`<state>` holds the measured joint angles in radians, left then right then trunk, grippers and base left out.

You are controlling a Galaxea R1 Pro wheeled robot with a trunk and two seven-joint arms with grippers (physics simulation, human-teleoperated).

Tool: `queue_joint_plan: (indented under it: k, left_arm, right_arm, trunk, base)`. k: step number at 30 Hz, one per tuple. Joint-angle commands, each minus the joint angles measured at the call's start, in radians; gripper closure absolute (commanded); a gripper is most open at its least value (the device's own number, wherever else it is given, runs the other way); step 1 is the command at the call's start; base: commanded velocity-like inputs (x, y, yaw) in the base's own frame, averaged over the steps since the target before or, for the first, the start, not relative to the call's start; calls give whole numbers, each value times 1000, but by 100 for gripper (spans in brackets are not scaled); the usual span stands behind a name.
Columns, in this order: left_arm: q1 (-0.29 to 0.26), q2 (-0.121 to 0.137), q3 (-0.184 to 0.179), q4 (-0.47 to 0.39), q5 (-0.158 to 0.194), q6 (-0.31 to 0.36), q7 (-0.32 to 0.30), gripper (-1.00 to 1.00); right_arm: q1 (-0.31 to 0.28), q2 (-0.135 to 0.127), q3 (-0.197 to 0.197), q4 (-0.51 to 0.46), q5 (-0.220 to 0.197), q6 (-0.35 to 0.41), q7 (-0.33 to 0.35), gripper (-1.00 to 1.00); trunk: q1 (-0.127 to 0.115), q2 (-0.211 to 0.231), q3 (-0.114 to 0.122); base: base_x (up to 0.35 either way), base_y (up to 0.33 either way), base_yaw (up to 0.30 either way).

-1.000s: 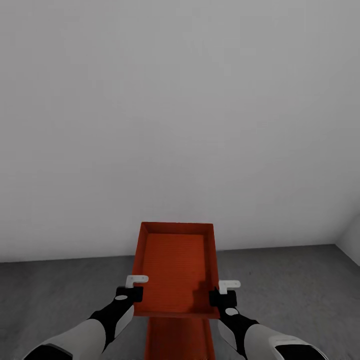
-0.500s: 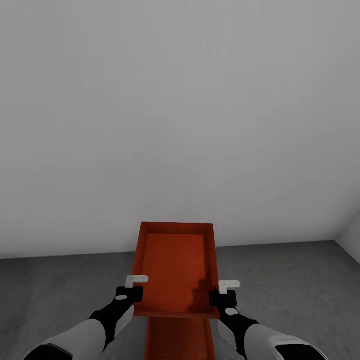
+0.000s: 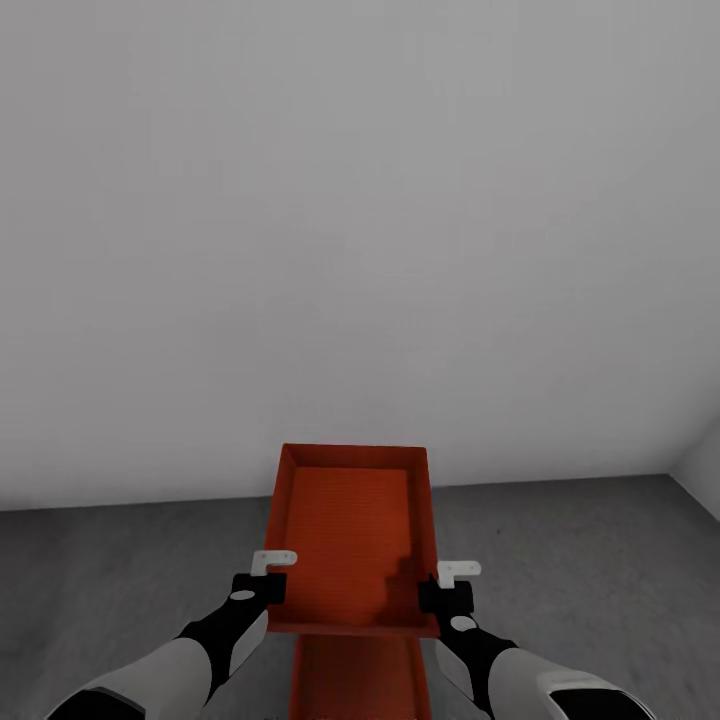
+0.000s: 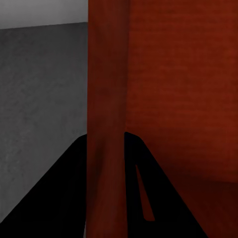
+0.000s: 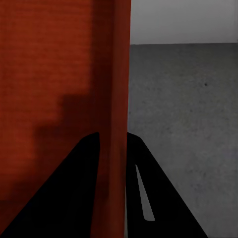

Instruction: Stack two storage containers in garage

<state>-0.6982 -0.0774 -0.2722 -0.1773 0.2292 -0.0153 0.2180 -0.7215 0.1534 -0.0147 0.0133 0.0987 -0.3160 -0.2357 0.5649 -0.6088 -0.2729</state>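
I hold one red-orange storage container level in front of me, open side up and empty. My left gripper is shut on its left side wall, with that wall between the dark fingers. My right gripper is shut on the right side wall in the same way. Directly below it lies the second storage container, mostly hidden by the held one and cut off by the picture's edge. I cannot tell the gap between the two. The dark grey garage floor spreads around both.
A bare pale grey wall stands straight ahead and meets the floor just beyond the held container. A second wall forms a corner at the far right. Open floor lies to the left and to the right.
The line where wall meets floor has risen a little in the picture, so the camera has moved. Both grippers and the held container keep their places relative to me.
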Motion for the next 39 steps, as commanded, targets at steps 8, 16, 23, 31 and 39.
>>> queue_joint_plan:
  k: [8, 16, 23, 31, 39]
  left_arm:
    - [-1, -1, 33, 2, 90, 0, 10, 100]
    - [-1, -1, 33, 2, 90, 0, 10, 100]
    - [-1, -1, 33, 2, 90, 0, 10, 100]
    - [-1, -2, 33, 2, 90, 0, 10, 100]
    - [-1, -2, 33, 2, 90, 0, 11, 100]
  right_arm:
    - [-1, 0, -28, -3, 6, -7, -8, 100]
    - [-1, 0, -28, -3, 6, -7, -8, 100]
    - [-1, 0, -28, -3, 6, -7, -8, 100]
    - [-1, -1, -28, -3, 6, -7, -8, 100]
    - [-1, 0, -28, -3, 6, -7, -8, 100]
  trunk:
    - [0, -1, -14]
    - [0, -1, -27]
    - [0, -1, -38]
    - [0, -1, -51]
    - [0, -1, -63]
  base:
    - [0, 0, 0]
    - [0, 0, 0]
    - [0, 0, 0]
    - [0, 0, 0]
    - [0, 0, 0]
